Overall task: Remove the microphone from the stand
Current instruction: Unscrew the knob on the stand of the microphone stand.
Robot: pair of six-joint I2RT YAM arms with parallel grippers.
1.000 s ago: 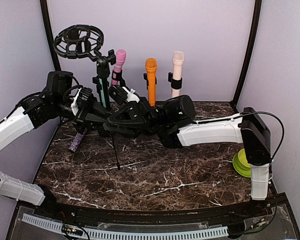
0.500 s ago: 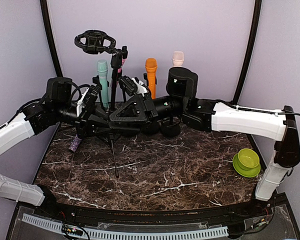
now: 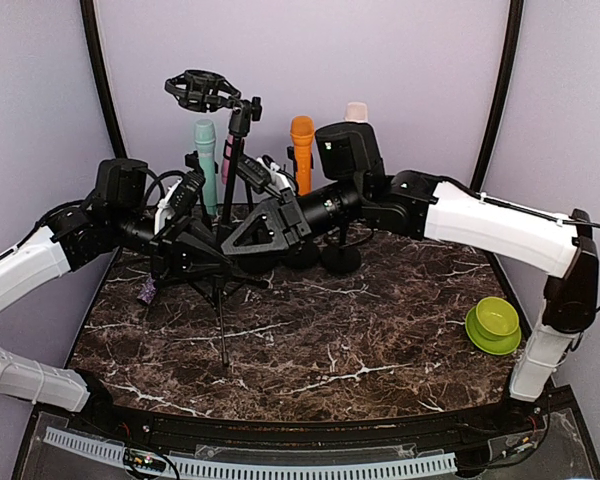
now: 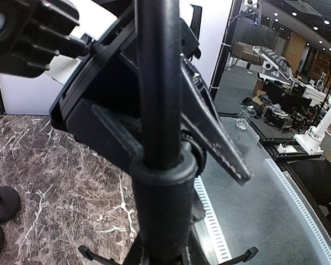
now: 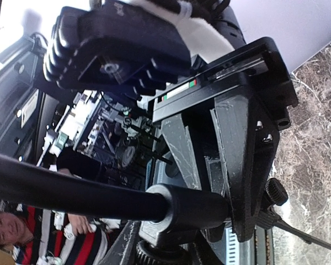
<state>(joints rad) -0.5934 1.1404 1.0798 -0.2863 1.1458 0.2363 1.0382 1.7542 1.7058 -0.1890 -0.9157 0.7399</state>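
Top external shows the change plainly. A second ago the stand (image 3: 232, 160) leaned away to the outer side of my left claw (image 3: 218, 265), with its mount (image 3: 205, 90) hanging out over my left forearm. Now the pole rises almost straight up from between my two claws and the mount sits directly above them. My right arm was already stretched long across the far side, which keeps my right claw (image 3: 228, 238) in against the pole just above my left one.

My left claw is closed tight. The pole runs down the middle of its wrist view to where my fingers are, so I judge it clamped on the stand low down, near the collar. My right claw sits at the same collar, facing my left claw, but I cannot tell whether its jaws are gripping or merely beside the pole.

The mount's ring looks empty. A purple glittery stick lies on the table (image 3: 380, 350) just past the outer side of my left claw, under that forearm. I take it for the microphone (image 3: 147, 291), though it is too small to be sure.

If so, the removal itself is done and I am only holding the stand up in the air, well above the table. Letting go too early could let it fall.
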